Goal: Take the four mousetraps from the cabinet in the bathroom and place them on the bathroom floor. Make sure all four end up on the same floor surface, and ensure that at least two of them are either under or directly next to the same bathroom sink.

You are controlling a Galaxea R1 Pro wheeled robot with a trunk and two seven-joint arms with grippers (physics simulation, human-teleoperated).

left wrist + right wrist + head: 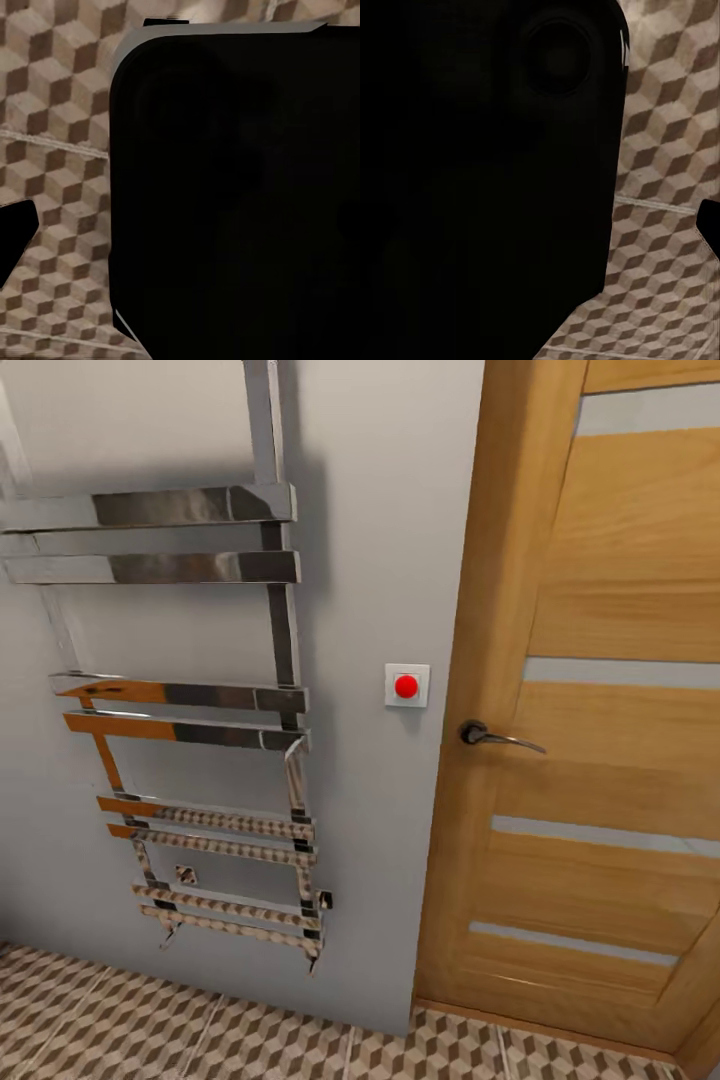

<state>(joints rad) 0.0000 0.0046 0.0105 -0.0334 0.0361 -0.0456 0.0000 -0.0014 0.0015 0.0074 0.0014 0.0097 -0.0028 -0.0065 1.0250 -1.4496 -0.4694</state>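
Grey bathroom wall [390, 510] ahead in head view, met at bottom by bathroom floor [250, 1040] of small brown, beige and white cube-pattern tiles.

Landmark: chrome towel rail [190, 710], ladder type, fixed on wall.
- Flat bars in pairs, stacked top to bottom; lower bars mirroring the tile pattern, middle bars mirroring orange wood.
- Foot of rail hanging clear above floor.
- Just right of rail, at mid height: white switch plate [407, 685] with round red button.
- Further right of rail: orange-brown wooden door [610, 760], shut, with pale horizontal strips and dark lever handle [495, 737] on the edge nearest the rail.
- Door frame running down to floor level.

Left wrist view: large black rounded body [232, 202] with a thin pale rim, close to lens; cube tiles and pale grout lines beside it; small black tip [15, 232] at picture edge.

Right wrist view: similar black mass [487, 172] with round recess; cube tiles beside it; dark scrap [711, 221] at edge.

Fingers on both arms: spread not readable, cannot tell.

Mousetraps, cabinet, sink: not located from this position.
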